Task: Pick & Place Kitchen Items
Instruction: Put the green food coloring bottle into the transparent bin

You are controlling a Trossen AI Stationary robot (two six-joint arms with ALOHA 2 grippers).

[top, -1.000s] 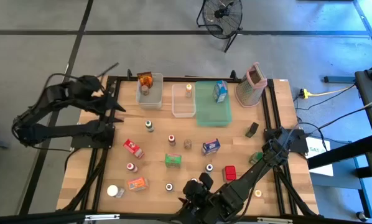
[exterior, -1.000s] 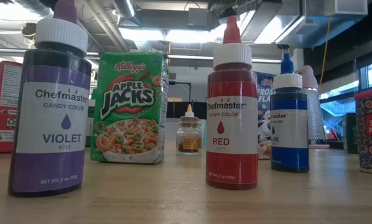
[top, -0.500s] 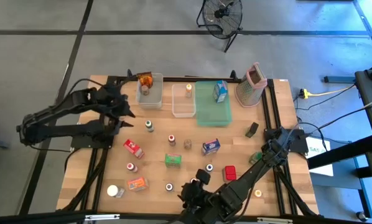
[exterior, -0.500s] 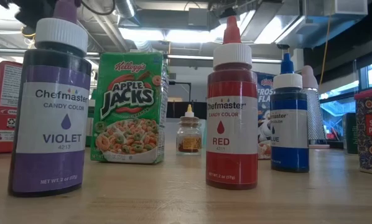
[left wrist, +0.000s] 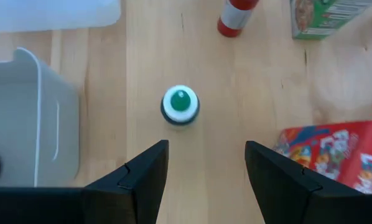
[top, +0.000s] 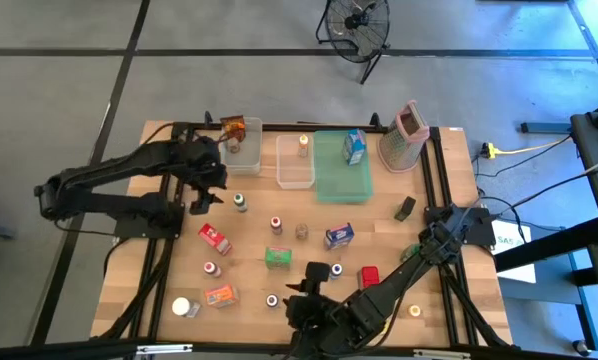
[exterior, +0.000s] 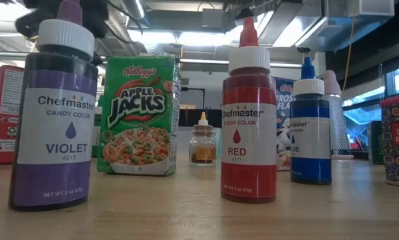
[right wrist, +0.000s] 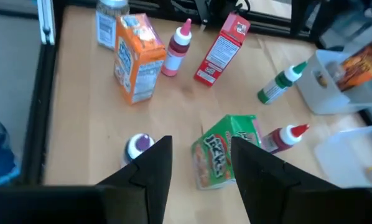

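A small green-capped bottle (left wrist: 180, 104) stands upright on the wooden table (top: 179, 250). My left gripper (left wrist: 206, 163) hovers open above it, fingers pointing steeply down; in the high view this gripper (top: 211, 192) is just left of the bottle (top: 240, 202). A red box (left wrist: 335, 149) lies beside it. My right gripper (right wrist: 201, 165) is open near the front edge (top: 301, 285). It points at the green cereal box (right wrist: 226, 155), with the violet bottle (right wrist: 138, 146) beside one finger. Neither gripper holds anything.
Two clear bins (top: 241, 150) (top: 294, 162), a green tray (top: 341, 168) with a blue box, and the metal grater (top: 404, 135) stand along the far edge. Orange box (right wrist: 136, 56), pink bottle (right wrist: 178, 46), red bottle (right wrist: 282, 137) and several more items dot the table.
My left gripper has come down and toward the table's right, from over the table's left rail to just above the green-capped bottle, tipping further downward. My right gripper has rolled about its own pointing line while staying in place. No item has moved.
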